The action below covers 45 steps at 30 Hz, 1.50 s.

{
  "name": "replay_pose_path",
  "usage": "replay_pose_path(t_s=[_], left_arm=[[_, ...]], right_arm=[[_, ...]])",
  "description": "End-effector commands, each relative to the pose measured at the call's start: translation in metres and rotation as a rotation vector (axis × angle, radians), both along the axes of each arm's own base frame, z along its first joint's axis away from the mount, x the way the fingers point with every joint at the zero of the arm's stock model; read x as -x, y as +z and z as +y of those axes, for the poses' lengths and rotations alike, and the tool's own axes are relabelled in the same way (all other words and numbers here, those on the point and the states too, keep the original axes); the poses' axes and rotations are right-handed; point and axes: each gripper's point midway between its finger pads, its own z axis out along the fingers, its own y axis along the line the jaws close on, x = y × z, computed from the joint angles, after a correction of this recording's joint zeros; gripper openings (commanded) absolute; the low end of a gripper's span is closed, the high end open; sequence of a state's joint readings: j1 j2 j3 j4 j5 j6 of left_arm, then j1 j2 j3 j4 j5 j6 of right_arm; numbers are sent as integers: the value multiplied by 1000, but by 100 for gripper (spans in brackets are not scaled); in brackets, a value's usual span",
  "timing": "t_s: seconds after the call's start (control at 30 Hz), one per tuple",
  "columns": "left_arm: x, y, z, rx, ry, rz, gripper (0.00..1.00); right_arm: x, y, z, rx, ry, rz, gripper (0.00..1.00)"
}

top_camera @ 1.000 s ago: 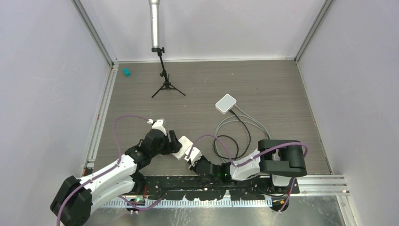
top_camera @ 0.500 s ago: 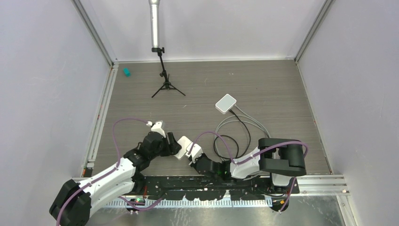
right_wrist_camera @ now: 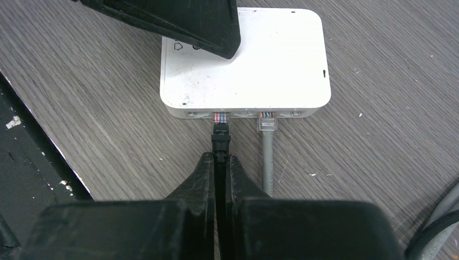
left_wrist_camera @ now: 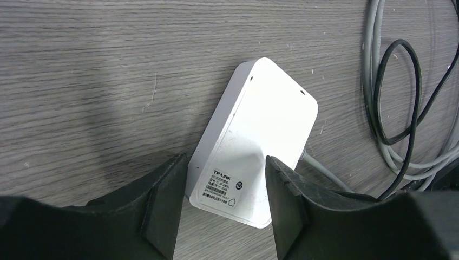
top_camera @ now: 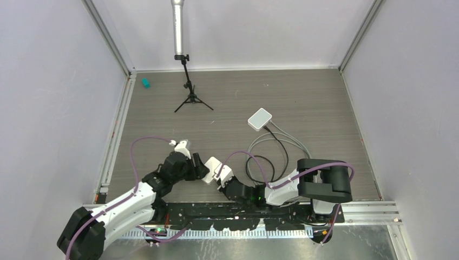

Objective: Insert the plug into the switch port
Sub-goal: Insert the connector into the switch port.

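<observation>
The white switch (top_camera: 211, 164) (left_wrist_camera: 265, 119) (right_wrist_camera: 254, 59) lies flat on the wood table near the arms' bases. My left gripper (top_camera: 202, 169) (left_wrist_camera: 224, 184) straddles its labelled end, with both black fingers (left_wrist_camera: 162, 206) still closing. My right gripper (top_camera: 218, 182) (right_wrist_camera: 220, 160) is shut on the black cable just behind the plug (right_wrist_camera: 221, 132). The plug's clear tip sits at the mouth of a port in the switch's near face. A grey cable's plug (right_wrist_camera: 267, 125) occupies a port to the right of it.
Looped black and grey cables (top_camera: 270, 157) (left_wrist_camera: 400, 108) lie right of the switch and run to a second white box (top_camera: 260, 118). A small black tripod (top_camera: 189, 89) and a teal object (top_camera: 145, 82) stand at the back left.
My left gripper's fingers have narrowed, with one over the switch's top. The right gripper with the plug has shifted slightly toward the switch.
</observation>
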State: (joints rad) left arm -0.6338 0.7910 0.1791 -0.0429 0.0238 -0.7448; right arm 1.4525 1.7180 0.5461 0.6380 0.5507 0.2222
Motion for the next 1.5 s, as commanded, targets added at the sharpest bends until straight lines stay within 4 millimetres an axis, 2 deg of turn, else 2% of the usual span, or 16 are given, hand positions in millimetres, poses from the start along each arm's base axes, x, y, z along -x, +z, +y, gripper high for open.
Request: replay_pose_path(t_s=[0.0,0.53,0.73,0.97,1.23,1.47], left_arm=[[12,0,-9,51,-58,25,56],[23,1,-19,98,-129,49,47],[26,5,-28,127,-190,35,48],[31,5,-34,144,-228,50,48],[43,4,-39,177,-261,89,47],[54,3,-43,191,-281,93,47]], right_arm=[[-2,11,14,-79,-19,18,0],[-4,11,15,-56,-5,-1,0],[-5,13,16,-53,8,-5,0],[-12,15,19,-61,8,-1,1],[-29,18,16,-71,-41,-23,0],[-20,16,32,-53,81,-35,1]])
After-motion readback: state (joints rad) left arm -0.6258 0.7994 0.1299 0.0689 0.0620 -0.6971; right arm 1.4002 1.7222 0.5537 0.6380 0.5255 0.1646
